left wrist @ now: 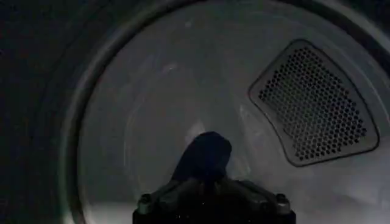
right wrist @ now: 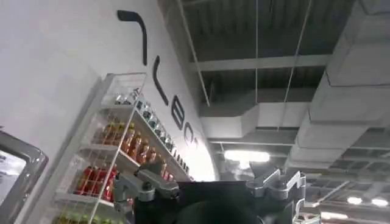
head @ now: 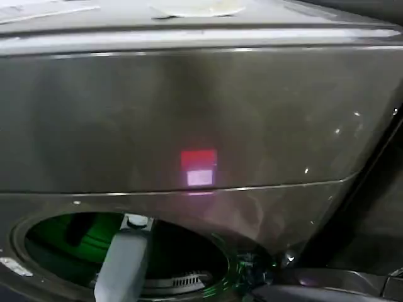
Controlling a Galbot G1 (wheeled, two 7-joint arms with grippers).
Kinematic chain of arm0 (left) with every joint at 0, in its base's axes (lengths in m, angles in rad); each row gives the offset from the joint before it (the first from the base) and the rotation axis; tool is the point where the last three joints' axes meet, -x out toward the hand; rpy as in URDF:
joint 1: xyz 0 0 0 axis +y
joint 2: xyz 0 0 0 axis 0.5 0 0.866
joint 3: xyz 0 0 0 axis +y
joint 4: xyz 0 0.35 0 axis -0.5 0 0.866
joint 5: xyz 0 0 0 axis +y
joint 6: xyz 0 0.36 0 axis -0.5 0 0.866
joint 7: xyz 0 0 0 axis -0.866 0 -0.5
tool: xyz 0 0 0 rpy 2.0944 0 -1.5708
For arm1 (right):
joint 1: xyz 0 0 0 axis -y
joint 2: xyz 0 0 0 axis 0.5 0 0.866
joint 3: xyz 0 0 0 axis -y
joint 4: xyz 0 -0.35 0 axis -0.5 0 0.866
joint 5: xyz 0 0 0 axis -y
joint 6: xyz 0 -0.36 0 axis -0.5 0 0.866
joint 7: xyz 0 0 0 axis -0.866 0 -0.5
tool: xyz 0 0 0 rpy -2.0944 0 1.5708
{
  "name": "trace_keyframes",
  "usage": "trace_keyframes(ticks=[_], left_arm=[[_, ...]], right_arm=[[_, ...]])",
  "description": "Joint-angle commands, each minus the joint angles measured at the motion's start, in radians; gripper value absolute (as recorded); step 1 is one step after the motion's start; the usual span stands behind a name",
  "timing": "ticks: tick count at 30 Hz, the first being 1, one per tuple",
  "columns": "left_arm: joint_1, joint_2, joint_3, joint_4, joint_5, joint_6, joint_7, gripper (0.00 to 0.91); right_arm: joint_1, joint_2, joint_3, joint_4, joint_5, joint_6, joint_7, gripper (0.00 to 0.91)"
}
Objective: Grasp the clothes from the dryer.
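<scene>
While inside dryer (head: 189, 113) drum, left gripper (left wrist: 210, 182) pinches soft clothes (left wrist: 204, 155).

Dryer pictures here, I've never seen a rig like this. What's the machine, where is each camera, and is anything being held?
A two-armed robot faces a dryer. The head camera looks down at its dark front, its red-pink light and the round porthole, where the left arm reaches in. The left wrist camera is inside the drum: the left gripper is right at the dark navy clothes; whether they are gripped is unclear. The right gripper, open and empty, points up at the ceiling.
</scene>
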Motion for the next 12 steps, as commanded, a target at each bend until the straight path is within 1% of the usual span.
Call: trace_keyframes(ticks=[1, 12], left_arm=[[0.009, -0.002, 0.000, -0.017, -0.011, 0.019, -0.008, 0.000], [0.011, 0.008, -0.001, -0.050, -0.031, 0.044, -0.011, 0.000]], right_arm=[[-0.009, 0.008, 0.030, -0.001, 0.012, -0.008, -0.008, 0.907], [-0.015, 0.021, 0.047, 0.008, 0.015, -0.020, -0.016, 0.907]])
